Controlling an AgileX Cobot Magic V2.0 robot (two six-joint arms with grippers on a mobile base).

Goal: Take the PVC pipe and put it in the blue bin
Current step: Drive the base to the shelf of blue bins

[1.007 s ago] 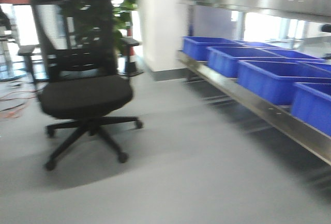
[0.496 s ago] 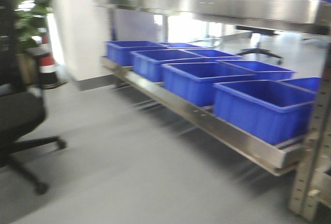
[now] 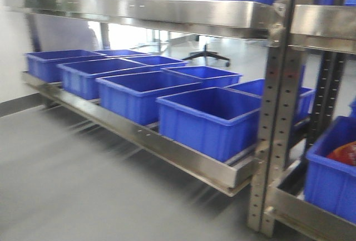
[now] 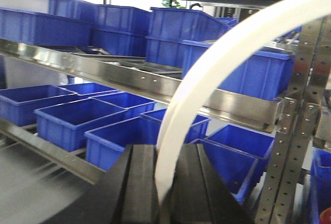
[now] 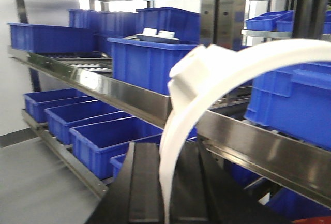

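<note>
**Operator:** Which step am I on?

**Inspector:** The grasp is still to come. I judge the approach to the rack to be in hand. Your right hand (image 5: pixel 165 188) is holding nothing. The black fingers (image 5: pixel 142 182) are empty behind a white fitting of your own, and the curve rises up and to the right with a flat tab on the bend. It rests on nothing and sits in the air before the rack.

**Operator:** And the left?

**Inspector:** Your left hand (image 4: pixel 163 188) is empty behind a white arc (image 4: pixel 201 76) in the same manner. No tab is in view there.

**Operator:** Where does the pipe go?

**Inspector:** The front view is blurred, but it shows a row of open bins on the lower shelf (image 3: pixel 167 146). The nearest blue bin (image 3: pixel 211 118) stands just beside the steel post (image 3: pixel 275 113) and looks bare inside.

**Operator:** What does the next move call for?

**Inspector:** Reach and grasp the pipe first, then bring your right hand in from the front, under the upper shelf (image 3: pixel 167 13) and clear of the post. Get the pipe over the bin's mouth before you spread the fingers. Mind the fitting's tall curve against that overhang.
</note>
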